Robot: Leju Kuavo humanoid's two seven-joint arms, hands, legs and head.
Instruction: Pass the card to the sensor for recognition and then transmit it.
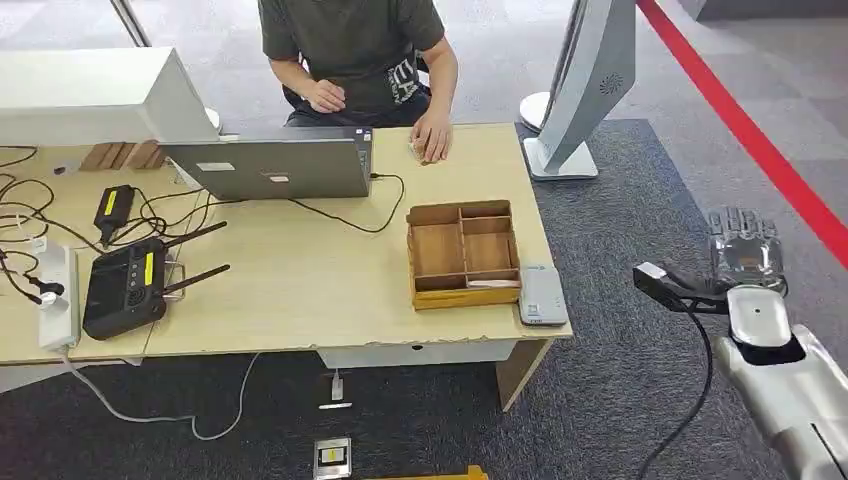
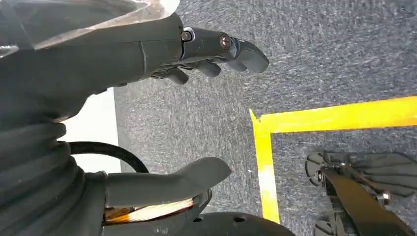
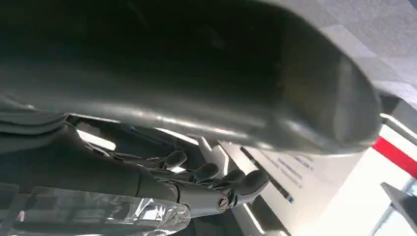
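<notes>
Hands both empty, fingers apart: right hand (image 1: 745, 250) raised; left hand (image 2: 162, 113) partly cropped.

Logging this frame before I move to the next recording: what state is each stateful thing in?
Laptop: open, facing the person.
Wooden tray: on the desk, a card lying flat in its front compartment.
Card reader: flat at the desk corner, nothing on it.
Right hand: raised beside the desk, holding nothing.
Left hand: fingers apart, empty, over the floor.
</notes>
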